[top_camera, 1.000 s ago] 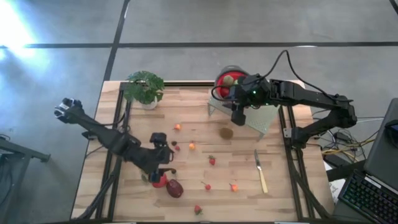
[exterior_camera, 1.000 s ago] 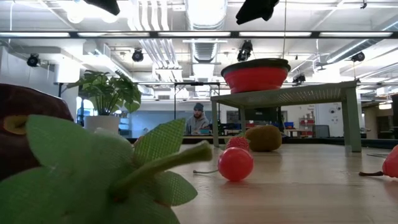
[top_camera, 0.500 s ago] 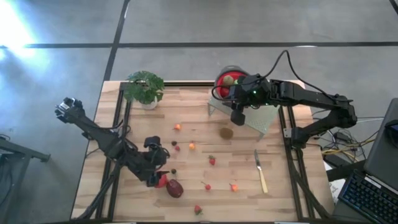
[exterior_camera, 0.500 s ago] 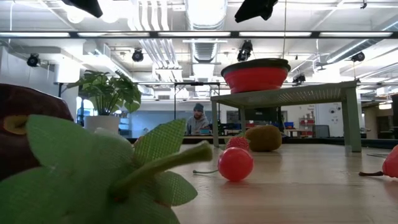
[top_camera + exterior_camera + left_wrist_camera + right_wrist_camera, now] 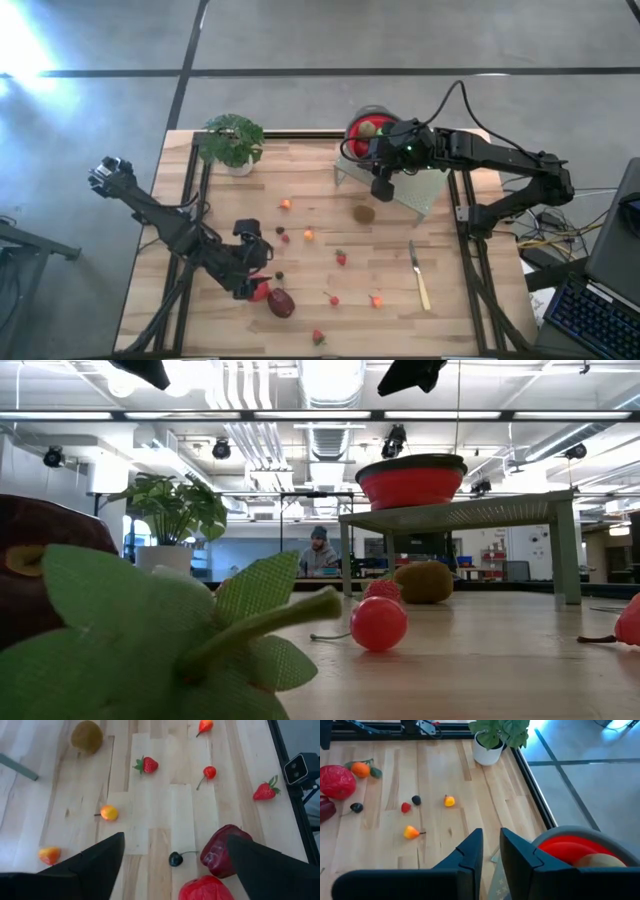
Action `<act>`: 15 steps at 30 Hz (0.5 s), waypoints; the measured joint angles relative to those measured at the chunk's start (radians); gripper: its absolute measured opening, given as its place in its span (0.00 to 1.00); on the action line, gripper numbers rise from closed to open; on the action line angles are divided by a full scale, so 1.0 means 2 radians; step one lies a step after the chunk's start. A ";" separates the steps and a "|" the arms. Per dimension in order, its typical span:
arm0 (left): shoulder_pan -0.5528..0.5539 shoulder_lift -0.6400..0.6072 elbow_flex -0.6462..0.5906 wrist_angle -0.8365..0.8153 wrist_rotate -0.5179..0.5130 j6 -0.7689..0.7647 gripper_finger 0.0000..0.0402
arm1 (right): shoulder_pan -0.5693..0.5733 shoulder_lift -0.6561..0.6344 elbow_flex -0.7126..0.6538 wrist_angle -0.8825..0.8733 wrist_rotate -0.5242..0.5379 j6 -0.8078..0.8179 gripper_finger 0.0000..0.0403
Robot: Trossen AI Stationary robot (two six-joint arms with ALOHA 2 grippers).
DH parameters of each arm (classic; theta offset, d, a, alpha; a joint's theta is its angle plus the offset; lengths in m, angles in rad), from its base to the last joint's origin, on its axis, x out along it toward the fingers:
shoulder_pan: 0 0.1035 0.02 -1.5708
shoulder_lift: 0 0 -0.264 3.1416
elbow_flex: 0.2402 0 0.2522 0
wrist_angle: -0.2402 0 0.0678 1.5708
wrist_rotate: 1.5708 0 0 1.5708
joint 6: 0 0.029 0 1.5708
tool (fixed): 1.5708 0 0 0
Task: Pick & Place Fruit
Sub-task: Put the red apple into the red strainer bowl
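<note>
Left gripper (image 5: 170,855) fingers spread wide, empty, well above the light wooden tabletop (image 5: 450,290). Glossy red apple (image 5: 203,889) and dark maroon plum-like fruit (image 5: 223,850) sit just beside its far finger; small black berry (image 5: 175,858) lies between the fingers. Right gripper (image 5: 490,847) fingers nearly pressed together, empty, beside the red bowl (image 5: 570,847) holding a brown kiwi (image 5: 599,861). Another brown fuzzy kiwi (image 5: 364,213) lies on the table below it.

Bowl (image 5: 362,128) on raised stand (image 5: 420,190), kiwi (image 5: 364,213) beside it, plant (image 5: 233,140) at table's far-left corner.
</note>
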 joint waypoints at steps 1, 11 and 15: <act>0.000 0.000 0.000 -0.001 0.000 0.000 0.93 | 0.000 0.000 0.000 0.000 0.000 0.000 0.17; 0.000 0.000 0.000 -0.009 0.000 0.000 0.96 | 0.000 0.000 0.000 0.000 0.000 -0.001 0.23; 0.000 0.000 0.000 -0.009 -0.002 0.004 0.96 | 0.000 0.000 0.000 0.000 0.000 -0.001 0.24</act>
